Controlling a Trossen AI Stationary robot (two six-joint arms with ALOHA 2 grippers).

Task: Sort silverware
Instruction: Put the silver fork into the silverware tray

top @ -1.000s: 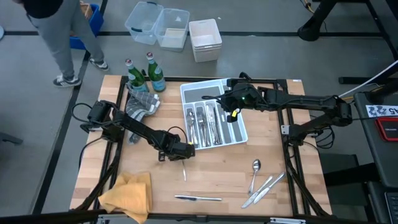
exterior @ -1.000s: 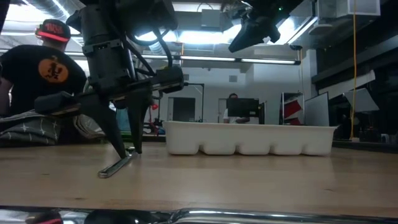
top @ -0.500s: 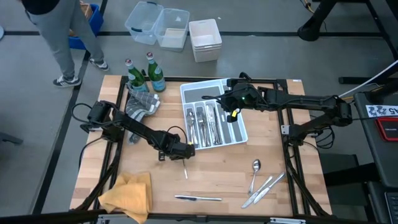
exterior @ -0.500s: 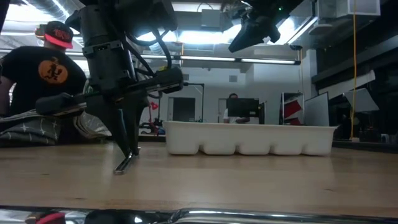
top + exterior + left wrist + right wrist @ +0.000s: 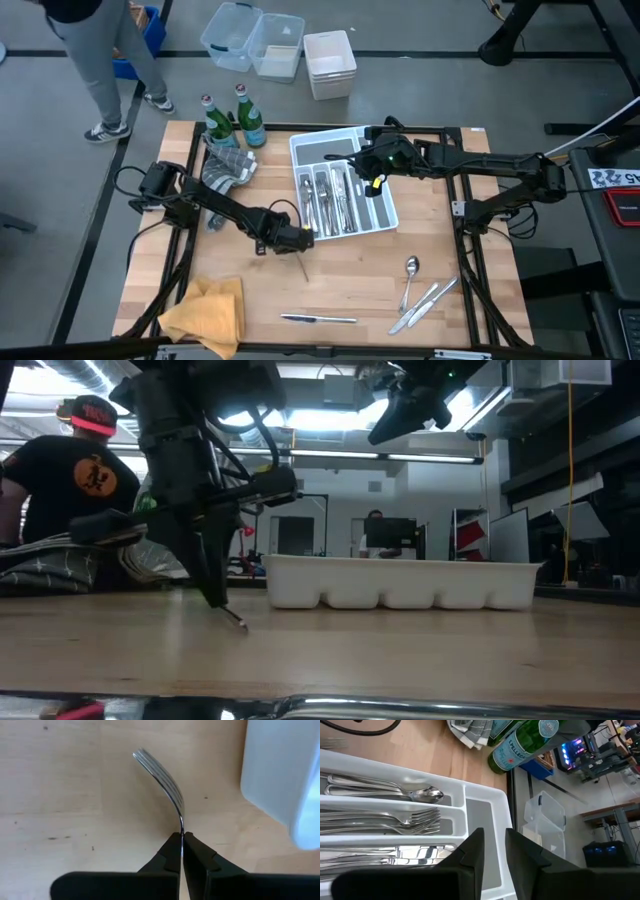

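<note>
My left gripper (image 5: 300,243) is shut on a silver fork (image 5: 165,780) just near of the white compartmented tray's (image 5: 385,215) near left corner. The fork slants down from the fingers toward the table's near edge (image 5: 236,620). The tray holds sorted silverware (image 5: 328,198); spoons and forks lie in its slots in the right wrist view (image 5: 395,810). My right gripper (image 5: 372,172) hovers above the tray's right part, slightly open and empty (image 5: 495,842). Loose silverware lies on the table: a spoon (image 5: 410,270), knives (image 5: 425,303) and another knife (image 5: 318,319). My left gripper pinches the fork's thin handle (image 5: 181,831) between its two fingertips, coming from above and pointing down. The fork slants down and away from the fingers, its handle end lowest, close over the wood. I cannot tell whether the handle end touches the table.
Two green bottles (image 5: 235,120) and a grey cloth (image 5: 228,168) stand at the far left. A yellow cloth (image 5: 208,312) lies at the near left corner. Plastic bins (image 5: 330,62) sit beyond the far edge. A person (image 5: 60,490) stands beyond the table's far left.
My left gripper has risen a little, holding the fork. The fork lay flat on the table; its tines have come up, and it now slants steeply down from the fingers.
</note>
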